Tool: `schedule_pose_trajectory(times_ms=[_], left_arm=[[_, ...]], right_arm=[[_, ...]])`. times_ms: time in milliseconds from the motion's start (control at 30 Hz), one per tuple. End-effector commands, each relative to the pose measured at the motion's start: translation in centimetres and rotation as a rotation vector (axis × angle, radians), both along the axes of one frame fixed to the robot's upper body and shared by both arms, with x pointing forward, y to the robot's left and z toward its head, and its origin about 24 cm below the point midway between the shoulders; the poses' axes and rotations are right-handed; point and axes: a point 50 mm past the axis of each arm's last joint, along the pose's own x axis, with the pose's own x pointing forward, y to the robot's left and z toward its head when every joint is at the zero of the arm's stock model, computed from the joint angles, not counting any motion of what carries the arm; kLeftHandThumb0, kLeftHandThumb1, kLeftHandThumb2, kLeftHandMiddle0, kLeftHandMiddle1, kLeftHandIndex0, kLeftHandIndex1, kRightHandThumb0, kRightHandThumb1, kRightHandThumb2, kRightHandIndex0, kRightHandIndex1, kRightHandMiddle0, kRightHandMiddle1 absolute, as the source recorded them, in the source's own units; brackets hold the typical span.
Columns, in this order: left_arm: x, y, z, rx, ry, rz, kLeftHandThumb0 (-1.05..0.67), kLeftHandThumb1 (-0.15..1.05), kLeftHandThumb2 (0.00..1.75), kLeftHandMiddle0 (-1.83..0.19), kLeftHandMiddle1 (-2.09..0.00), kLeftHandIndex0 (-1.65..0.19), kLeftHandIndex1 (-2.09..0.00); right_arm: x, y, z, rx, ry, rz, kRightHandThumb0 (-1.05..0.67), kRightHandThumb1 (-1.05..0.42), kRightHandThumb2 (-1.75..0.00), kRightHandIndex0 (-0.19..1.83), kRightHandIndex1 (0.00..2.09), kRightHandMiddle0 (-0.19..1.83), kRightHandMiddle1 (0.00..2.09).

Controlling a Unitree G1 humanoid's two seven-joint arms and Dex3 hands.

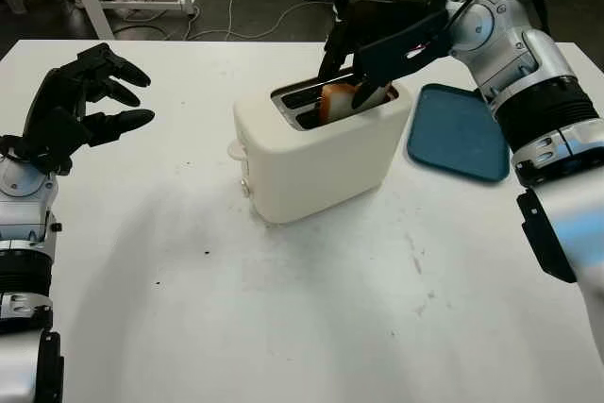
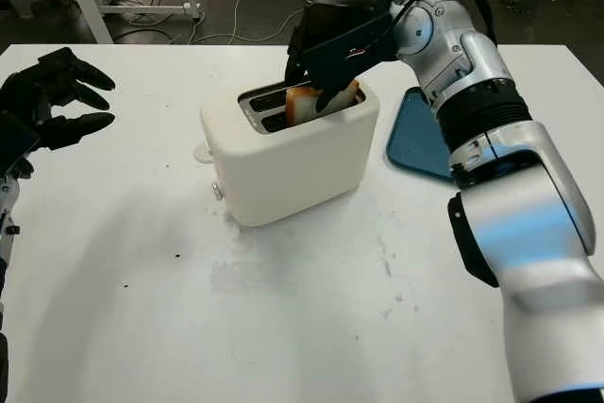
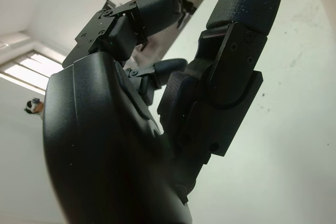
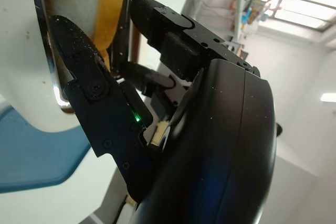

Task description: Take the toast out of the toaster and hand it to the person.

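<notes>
A: Why is the right hand (image 1: 363, 77) over the cream plastic two-slot toaster (image 1: 316, 153)?

B: The golden-brown slice of toast (image 1: 338, 101) sits in the near slot, top edge proud of it. Black fingers (image 4: 86, 85) straddle that edge, not yet pinching the slice, I'd judge. No lift yet.

A: Arm pose?

B: Right arm reaches in from the far right side, above the blue plastic tray (image 1: 460, 134). Left hand (image 1: 80, 106) is open, raised over the white table (image 1: 283, 309), well clear of the toaster.
</notes>
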Motion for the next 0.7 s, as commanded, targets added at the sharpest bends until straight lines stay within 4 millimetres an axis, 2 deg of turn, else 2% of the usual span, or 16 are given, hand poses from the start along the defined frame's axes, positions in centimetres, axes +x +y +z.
schedule_pose_trajectory(times_ms=[0,167,400,600,633,667], left_arm=[[-0.1,-0.1,0.0,-0.002,-0.01,-0.003,-1.05,0.86,0.0,-0.34,-1.48,-0.41,-1.3],[-0.1,-0.1,-0.1,-0.015,-0.006,-0.005,-1.05,0.85,0.0,-0.34,-1.48,-0.42,-1.3],[-0.1,-0.2,-0.1,-0.016,-0.011,-0.006,-1.05,0.85,0.01,-0.35,-1.47,-0.42,-1.29],[-0.2,-0.1,0.0,-0.008,-0.015,-0.001,-1.05,0.86,0.01,-0.36,-1.48,-0.42,-1.3],[-0.2,-0.1,0.0,-0.005,-0.016,-0.001,-1.05,0.86,0.01,-0.36,-1.48,-0.42,-1.3],[-0.2,-0.1,0.0,-0.002,-0.016,0.001,-1.05,0.86,0.01,-0.36,-1.48,-0.42,-1.3]], right_arm=[[0.1,-0.1,-0.8,-0.003,0.025,-0.018,-0.47,-0.65,-0.01,0.79,0.7,1.01,0.01],[0.1,-0.2,-1.2,-0.005,0.039,-0.015,-0.42,-0.66,-0.01,0.81,0.7,1.03,0.02],[0.0,-0.3,-1.8,-0.005,0.064,-0.005,-0.34,-0.65,0.0,0.98,0.76,1.26,0.13],[0.0,-0.5,-2.4,-0.052,0.033,-0.018,-0.46,-0.64,0.0,0.9,1.26,1.34,0.29],[0.0,-0.5,-2.4,-0.054,0.027,-0.021,-0.49,-0.64,0.0,0.91,1.3,1.3,0.42],[0.0,-0.6,-2.5,-0.05,0.018,-0.022,-0.52,-0.66,0.0,0.93,1.33,1.21,0.64]])
